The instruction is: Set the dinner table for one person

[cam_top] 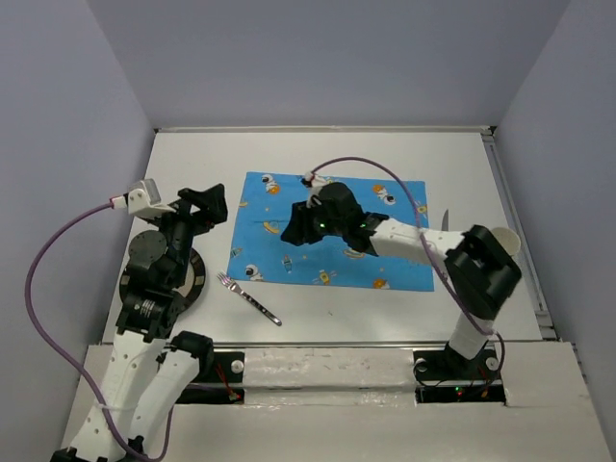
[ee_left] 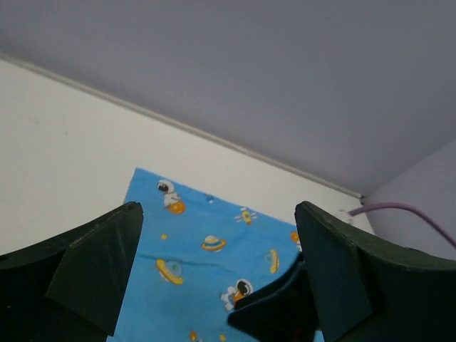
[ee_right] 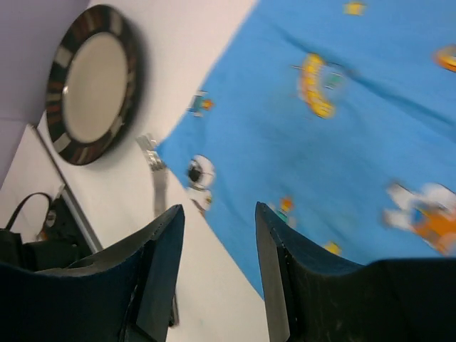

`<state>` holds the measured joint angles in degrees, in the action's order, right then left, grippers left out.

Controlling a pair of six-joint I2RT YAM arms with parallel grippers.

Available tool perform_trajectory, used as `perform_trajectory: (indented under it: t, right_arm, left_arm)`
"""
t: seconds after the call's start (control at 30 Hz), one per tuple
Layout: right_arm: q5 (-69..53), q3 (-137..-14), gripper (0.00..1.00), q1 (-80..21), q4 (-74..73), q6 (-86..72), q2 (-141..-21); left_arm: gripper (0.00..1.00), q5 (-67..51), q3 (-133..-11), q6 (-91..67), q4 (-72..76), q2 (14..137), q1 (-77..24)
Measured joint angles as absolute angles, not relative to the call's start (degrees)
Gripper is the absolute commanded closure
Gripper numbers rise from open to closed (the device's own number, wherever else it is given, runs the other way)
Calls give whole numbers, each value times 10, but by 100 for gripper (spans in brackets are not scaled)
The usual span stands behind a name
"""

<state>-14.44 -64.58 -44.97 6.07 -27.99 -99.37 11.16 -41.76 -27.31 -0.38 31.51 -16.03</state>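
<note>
the dinner table (cam_top: 192, 164) runs long left to right; left claw (ee_left: 217, 214) wide apart, right claw (ee_right: 219, 214) apart, both empty.

From my overhead camera I see the dinner table (cam_top: 192, 164), a large matte white rectangle lying flat, with a silver rail (cam_top: 500, 178) along its right edge.

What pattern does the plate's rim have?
The plate rim is dark with lighter blocks; clearest in right wrist view.

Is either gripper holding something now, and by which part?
Nothing is held. The left gripper is wide open, and the right gripper is open above the blue mat; both are empty.
</note>
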Motion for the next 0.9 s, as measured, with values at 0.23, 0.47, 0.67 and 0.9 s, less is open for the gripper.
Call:
perform_trajectory:
  t: [0.23, 0.47, 0.67, 0.9]
  right_arm:
    - [-220, -887, 49, -532, 87, -299, -1206]
    - [-230, -1111, 43, -557, 59, -316, -1389]
    - [-228, -1301, 41, -560, -10, -324, -1523]
    - [-235, -1336, 43, -573, -36, -346, -1560]
  left_arm:
    - [1, 73, -429, -229, 61, 255, -160]
    - [1, 65, -368, -210, 96, 223, -160]
    - [1, 62, -356, -201, 101, 220, -169]
    - [1, 62, -356, -195, 110, 205, -177]
